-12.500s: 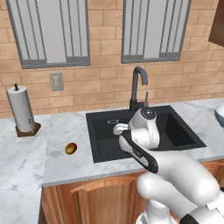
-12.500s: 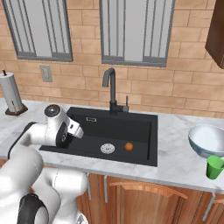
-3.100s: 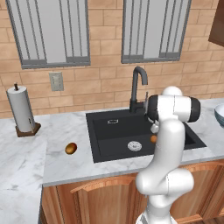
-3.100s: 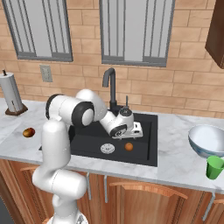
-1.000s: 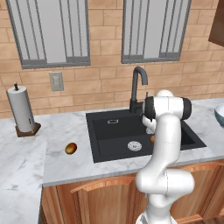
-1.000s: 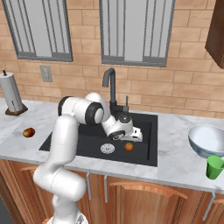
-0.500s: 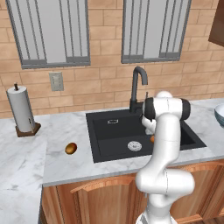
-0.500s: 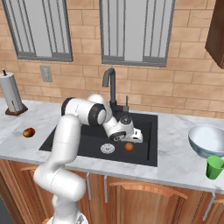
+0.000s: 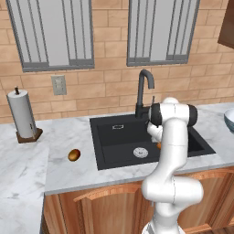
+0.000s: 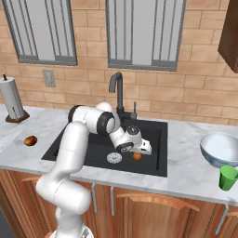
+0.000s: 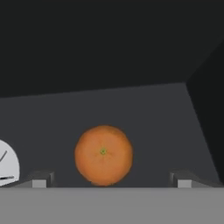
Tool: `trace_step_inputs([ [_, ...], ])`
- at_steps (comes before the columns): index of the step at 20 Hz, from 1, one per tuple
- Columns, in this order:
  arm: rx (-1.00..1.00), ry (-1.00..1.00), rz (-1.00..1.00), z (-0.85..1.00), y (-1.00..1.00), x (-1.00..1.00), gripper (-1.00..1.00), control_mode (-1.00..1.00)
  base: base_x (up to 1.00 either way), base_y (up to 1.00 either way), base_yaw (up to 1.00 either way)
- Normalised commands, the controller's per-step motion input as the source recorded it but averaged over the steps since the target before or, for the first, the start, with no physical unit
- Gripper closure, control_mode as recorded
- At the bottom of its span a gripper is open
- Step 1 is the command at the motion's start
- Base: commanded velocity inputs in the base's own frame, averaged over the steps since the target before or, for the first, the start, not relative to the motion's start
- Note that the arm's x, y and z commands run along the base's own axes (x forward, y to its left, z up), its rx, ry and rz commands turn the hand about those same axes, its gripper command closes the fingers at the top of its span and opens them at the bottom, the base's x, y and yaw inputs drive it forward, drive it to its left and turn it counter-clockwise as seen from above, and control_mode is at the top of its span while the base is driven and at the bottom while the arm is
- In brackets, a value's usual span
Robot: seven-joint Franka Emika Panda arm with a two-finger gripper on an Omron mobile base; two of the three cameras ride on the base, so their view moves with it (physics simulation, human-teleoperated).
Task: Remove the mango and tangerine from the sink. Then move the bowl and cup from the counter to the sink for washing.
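The round orange tangerine (image 11: 103,155) lies on the floor of the black sink (image 10: 154,134), just right of the silver drain (image 10: 114,158). My gripper (image 11: 111,180) hangs low inside the basin, open, its fingertips (image 11: 41,179) wide on either side of the fruit without touching it. From the right base view the gripper (image 10: 141,151) is just above the tangerine (image 10: 137,156). The yellow-brown mango (image 9: 74,155) rests on the white marble counter (image 9: 68,135) left of the sink (image 9: 114,141). The pale bowl (image 10: 222,148) and green cup (image 10: 228,178) stand on the counter at the far right.
A black gooseneck tap (image 10: 117,93) rises behind the basin, close to my forearm. A paper towel roll (image 9: 23,114) stands at the counter's far left. A brick wall with two windows backs the counter.
The hand has sunk slightly closer to the tangerine. Its jaws have stayed wide open, and the fruit has not moved.
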Motion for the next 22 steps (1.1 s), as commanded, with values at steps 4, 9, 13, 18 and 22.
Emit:
trace_step_inputs([
  [4, 0.00, 0.00, -0.05, -0.17, 0.00, 0.08, -1.00, -1.00, 0.00, 0.00, 0.00],
  [9, 0.00, 0.00, -0.02, -0.17, 0.00, 0.12, -1.00, -1.00, 0.00, 0.00, 0.00],
  [13, 0.00, 0.00, -0.02, -0.16, 0.00, 0.13, -1.00, -1.00, 0.00, 0.00, 0.00],
  [18, 0.00, 0.00, 0.00, -0.15, 0.00, 0.14, -1.00, -1.00, 0.00, 0.00, 0.00],
  [22, 0.01, 0.00, 0.00, -0.16, 0.00, 0.14, -1.00, -1.00, 0.00, 0.00, 0.00],
])
